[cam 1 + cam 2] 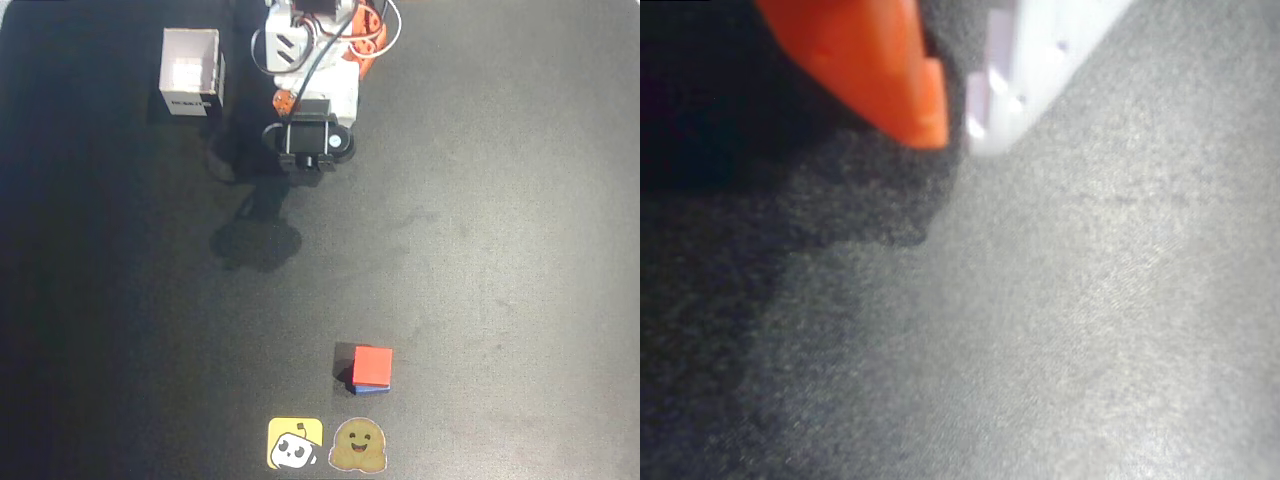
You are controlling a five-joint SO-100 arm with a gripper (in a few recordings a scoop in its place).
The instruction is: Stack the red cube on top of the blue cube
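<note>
Sitting red cube (374,362) atop blue cube (371,388); stickers (294,443) near; pincer (955,110) pressed together.

blue cube (372,387) mostly hidden under red cube (374,365); hand (955,125) blurred, cut off by top edge

The dark table (500,200) bears a white box (191,72), blue cube (372,387) and two stickers (330,443).

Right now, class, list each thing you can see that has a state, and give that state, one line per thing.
red cube: stacked on the blue cube, slightly offset.
blue cube: on the table, under the red cube, just its lower edge showing.
white box: upright, open on top.
gripper: fingertips nearly together, holding nothing, above bare table.
stickers: flat, side by side.
</note>
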